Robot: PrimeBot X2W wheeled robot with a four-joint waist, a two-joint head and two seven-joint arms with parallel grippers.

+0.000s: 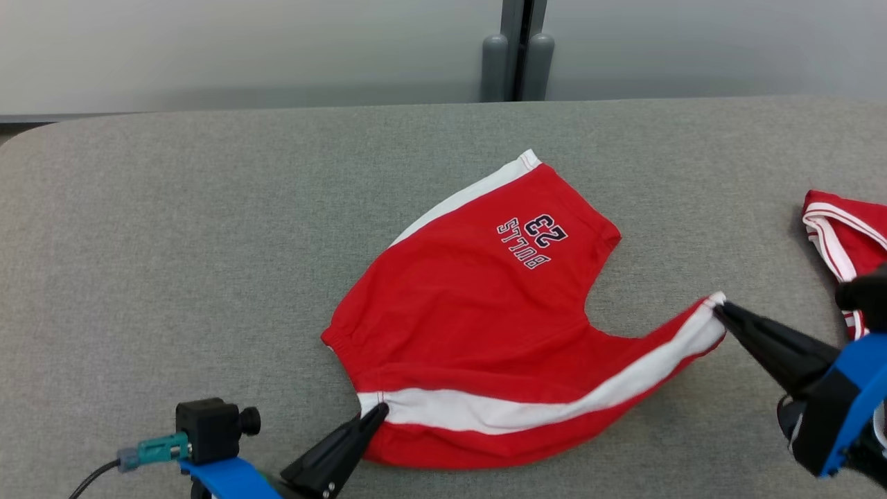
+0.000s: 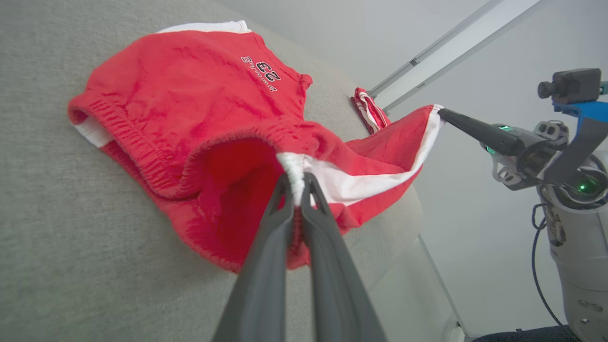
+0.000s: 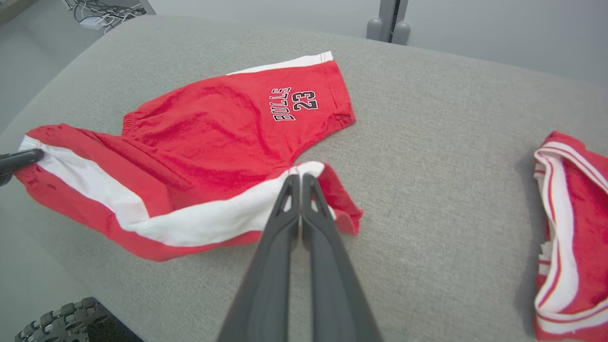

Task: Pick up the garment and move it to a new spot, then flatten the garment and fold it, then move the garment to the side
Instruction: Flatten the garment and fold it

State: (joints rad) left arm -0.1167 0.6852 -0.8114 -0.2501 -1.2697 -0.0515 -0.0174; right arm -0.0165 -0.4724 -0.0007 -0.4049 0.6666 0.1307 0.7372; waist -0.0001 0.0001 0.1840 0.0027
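The garment (image 1: 471, 312) is a pair of red shorts with white side stripes and "BULLS 23" printed on one leg, lying on the grey table. My left gripper (image 1: 378, 412) is shut on the waistband end of the near white stripe (image 2: 295, 173). At the hem end of that same stripe my right gripper (image 1: 721, 308) is shut on the cloth (image 3: 300, 173). The near edge hangs lifted and stretched between the two grippers, while the printed leg (image 3: 285, 104) rests flat on the table.
A second red and white garment (image 1: 842, 235) lies at the table's right edge, close behind my right gripper. The grey padded table (image 1: 208, 242) stretches bare to the left and back. A wall with a grey post (image 1: 516, 52) stands behind it.
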